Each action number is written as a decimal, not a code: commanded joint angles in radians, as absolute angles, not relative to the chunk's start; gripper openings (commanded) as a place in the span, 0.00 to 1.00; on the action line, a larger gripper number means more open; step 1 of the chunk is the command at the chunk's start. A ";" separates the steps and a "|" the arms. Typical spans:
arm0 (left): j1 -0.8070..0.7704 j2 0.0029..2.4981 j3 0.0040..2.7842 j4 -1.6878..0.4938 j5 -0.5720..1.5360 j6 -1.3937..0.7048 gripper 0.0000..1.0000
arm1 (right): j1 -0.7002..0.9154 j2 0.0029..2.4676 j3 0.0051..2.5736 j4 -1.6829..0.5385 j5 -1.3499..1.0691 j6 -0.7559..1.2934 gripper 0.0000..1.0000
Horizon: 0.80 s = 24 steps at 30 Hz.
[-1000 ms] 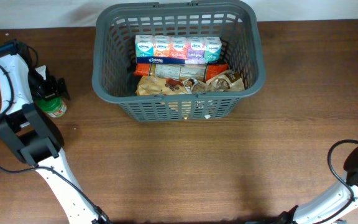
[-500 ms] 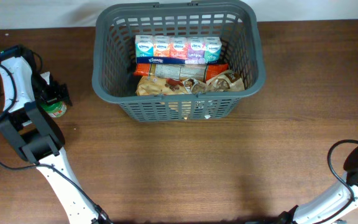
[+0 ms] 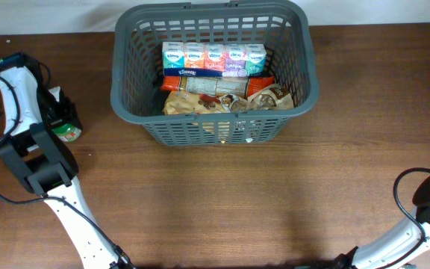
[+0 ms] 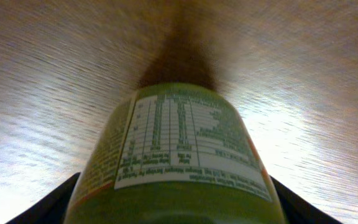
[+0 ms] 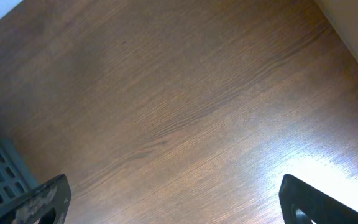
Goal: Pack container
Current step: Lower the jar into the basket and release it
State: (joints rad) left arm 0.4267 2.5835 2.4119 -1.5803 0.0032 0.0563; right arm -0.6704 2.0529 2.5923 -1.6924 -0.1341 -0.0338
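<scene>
Nearest the robot, the right pincer [image 5: 173,198] is hanging over bare worktop [image 5: 185,93] with its fingers spread wide and nothing between them, so it is posing little risk.

Further out, the left pincer [image 4: 169,205] is straddling a green-labelled jar [image 4: 179,149]. Its dark fingers are sitting against the jar's flanks, though I cannot tell whether they are actually squeezing (the wrist view is cropping them to two corners). That is where trouble is likeliest, I judge. The jar's side is round and slick, so a weak or off-centre grip is risking a twist or a slip during the lift, with the jar rolling off across the worktop.

Farthest away, the container [image 3: 125,97] is standing at the back of the worktop, well apart from the jar, and is already holding a row of tissue packs [image 3: 213,58] and some snack packets [image 3: 222,99]. Its wall is rising high, so a low carry is risking a clip on the rim, and a release from too high is risking crushed packets.
</scene>
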 commanded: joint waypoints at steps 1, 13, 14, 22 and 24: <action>0.423 2.574 2.651 -1.647 0.023 0.056 0.02 | -0.668 2.040 2.586 -1.695 -0.147 -0.032 0.99; 0.237 2.278 3.137 -1.592 0.116 0.194 0.02 | -0.668 2.040 2.586 -1.695 -0.147 -0.032 0.99; 0.210 2.250 3.137 -1.579 0.129 0.223 0.02 | -0.668 2.040 2.586 -1.695 -0.147 -0.032 0.99; -0.116 2.131 3.135 -1.596 0.134 0.495 0.02 | -0.668 2.040 2.586 -1.695 -0.147 -0.032 0.99; -0.174 2.135 3.111 -1.648 0.134 0.526 0.02 | -0.668 2.040 2.586 -1.695 -0.147 -0.032 0.99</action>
State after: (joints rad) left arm -0.1112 2.1139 3.1386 -1.6058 0.1219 0.3988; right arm -0.6704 2.0529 2.5923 -1.6924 -0.1337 -0.0341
